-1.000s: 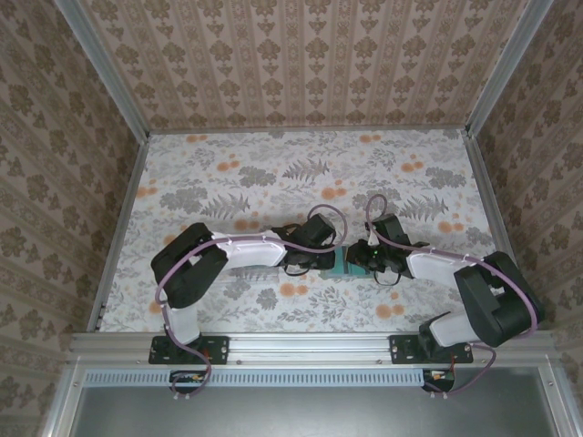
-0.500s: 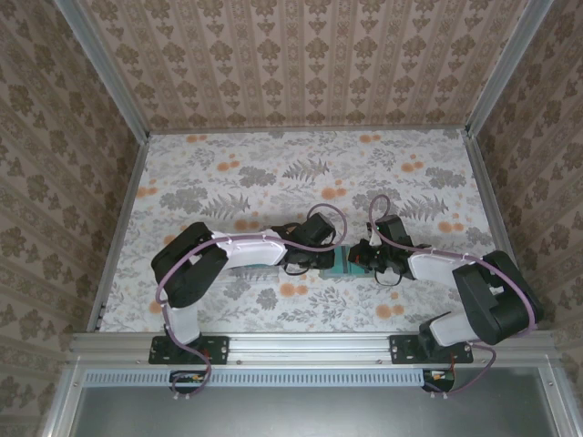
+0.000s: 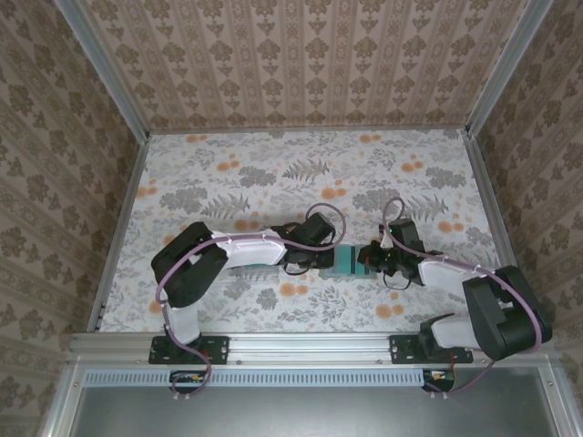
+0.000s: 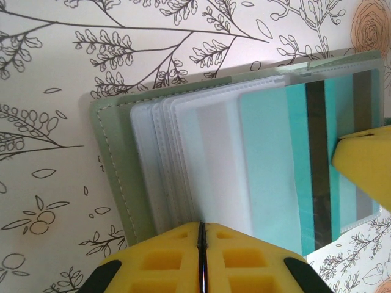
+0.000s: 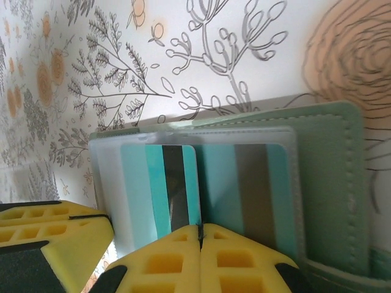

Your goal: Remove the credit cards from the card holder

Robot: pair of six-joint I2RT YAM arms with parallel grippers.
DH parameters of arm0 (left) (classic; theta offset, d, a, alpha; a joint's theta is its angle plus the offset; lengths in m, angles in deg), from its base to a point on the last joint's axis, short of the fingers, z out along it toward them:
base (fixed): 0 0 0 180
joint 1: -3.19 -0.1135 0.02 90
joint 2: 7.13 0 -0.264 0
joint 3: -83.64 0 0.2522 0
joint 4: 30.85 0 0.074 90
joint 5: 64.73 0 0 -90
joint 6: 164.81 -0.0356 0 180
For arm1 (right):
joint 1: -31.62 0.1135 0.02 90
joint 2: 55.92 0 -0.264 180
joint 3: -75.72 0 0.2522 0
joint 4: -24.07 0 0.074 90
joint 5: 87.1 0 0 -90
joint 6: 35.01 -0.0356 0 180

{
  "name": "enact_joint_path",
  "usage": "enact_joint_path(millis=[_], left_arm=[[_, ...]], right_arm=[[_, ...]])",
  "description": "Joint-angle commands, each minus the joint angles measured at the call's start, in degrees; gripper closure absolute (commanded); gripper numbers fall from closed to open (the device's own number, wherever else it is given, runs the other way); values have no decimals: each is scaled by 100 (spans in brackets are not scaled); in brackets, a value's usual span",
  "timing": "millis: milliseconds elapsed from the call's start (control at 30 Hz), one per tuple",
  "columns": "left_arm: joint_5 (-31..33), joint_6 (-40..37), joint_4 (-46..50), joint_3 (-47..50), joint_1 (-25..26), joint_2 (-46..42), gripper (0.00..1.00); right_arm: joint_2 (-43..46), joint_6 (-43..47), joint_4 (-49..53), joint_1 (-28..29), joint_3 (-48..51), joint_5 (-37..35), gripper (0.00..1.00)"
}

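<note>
On the flowered counter (image 3: 228, 173), the card holder (image 3: 347, 262) lies open between the two arms, a little nearer to the front edge than to the back wall. The left end effector (image 3: 326, 260) comes to it from the left side and the right end effector (image 3: 369, 259) from the right side, so both meet at the holder.

In the left wrist view, the holder shows its sage-green cover with a stitched border, and on it lies a stack of clear plastic sleeves (image 4: 153, 165). The yellow pads of the left end effector are pressed together at the near edge of the holder, where the sleeves run under them. I cannot tell if a sleeve is caught between the pads. At the right side of this view, one yellow finger (image 4: 366, 165) of the right end effector rests over a teal credit card (image 4: 275, 171) with a dark stripe.

In the right wrist view, the pads of the right end effector are pressed together, and the right edge of the credit card runs into the seam between them, so it pinches this card by its edge. The card lies over the clear sleeve. Beside it, a second card (image 5: 244, 183), teal with a grey stripe, sits inside a sleeve on the green cover. One finger (image 5: 49, 229) of the left end effector shows at the lower left.
</note>
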Motion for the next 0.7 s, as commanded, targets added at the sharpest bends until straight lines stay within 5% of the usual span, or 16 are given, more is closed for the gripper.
enact_joint_path(millis=[0,333,667], left_arm=[[82,71,295,96,-45,27,90],[-81,-8,136,10,-34,-63,86],[-538,170,-1074,509,-214,-1062,48]], right_arm=[[363,-47,380,-179,136,88,100],[2230,214,1666,-479,57,-94,100],[2568,51,1152,-480,-176,599,100]])
